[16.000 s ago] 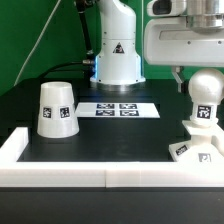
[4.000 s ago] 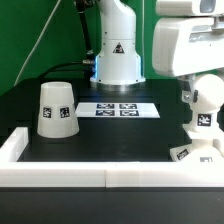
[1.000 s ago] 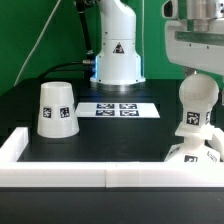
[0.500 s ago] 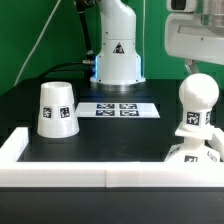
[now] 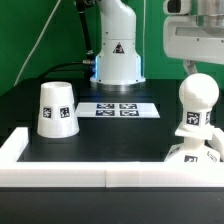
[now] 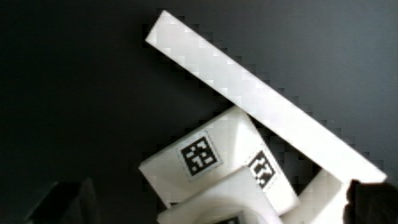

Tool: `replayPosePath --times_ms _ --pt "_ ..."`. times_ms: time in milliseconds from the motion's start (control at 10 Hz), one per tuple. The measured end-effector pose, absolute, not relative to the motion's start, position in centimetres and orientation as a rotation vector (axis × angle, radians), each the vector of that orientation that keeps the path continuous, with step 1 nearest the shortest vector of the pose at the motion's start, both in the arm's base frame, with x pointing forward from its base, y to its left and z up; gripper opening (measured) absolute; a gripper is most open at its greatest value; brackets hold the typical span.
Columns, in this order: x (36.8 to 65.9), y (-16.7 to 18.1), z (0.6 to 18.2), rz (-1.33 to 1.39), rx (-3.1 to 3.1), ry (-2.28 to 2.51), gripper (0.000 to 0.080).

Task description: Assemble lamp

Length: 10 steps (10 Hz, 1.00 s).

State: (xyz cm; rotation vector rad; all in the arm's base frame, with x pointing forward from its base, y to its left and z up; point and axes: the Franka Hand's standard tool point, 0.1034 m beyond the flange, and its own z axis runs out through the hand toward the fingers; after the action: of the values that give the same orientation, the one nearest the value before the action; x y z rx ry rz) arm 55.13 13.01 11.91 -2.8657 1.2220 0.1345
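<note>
The white rounded bulb stands upright on the angular base block at the exterior view's right, close to the front wall. The tapered shade stands mouth down at the exterior view's left, well apart from them. My gripper hangs just behind the bulb, with its jaws apart and nothing between them. In the wrist view the tagged base block lies below the gripper, with a dark finger on each side.
The marker board lies flat in the middle of the black table. The robot pedestal stands behind it. A raised white wall runs along the front edge and shows as a white bar in the wrist view.
Over the last second the gripper has moved a little sideways behind the bulb, which stays upright on the base. Earlier the gripper carried the bulb there.
</note>
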Motion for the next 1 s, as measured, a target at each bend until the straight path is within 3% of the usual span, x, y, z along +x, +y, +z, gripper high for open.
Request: replayPosePath --times_ms 300,700,1000 --pt "53.9 12.5 11.8 0.188 -3.072 0.833 0.0699" --pt "53.9 11.5 11.5 0.188 -3.067 0.837 0.0699" --pt "53.0 8.4 11.2 0.177 -3.154 0.505 0.0699"
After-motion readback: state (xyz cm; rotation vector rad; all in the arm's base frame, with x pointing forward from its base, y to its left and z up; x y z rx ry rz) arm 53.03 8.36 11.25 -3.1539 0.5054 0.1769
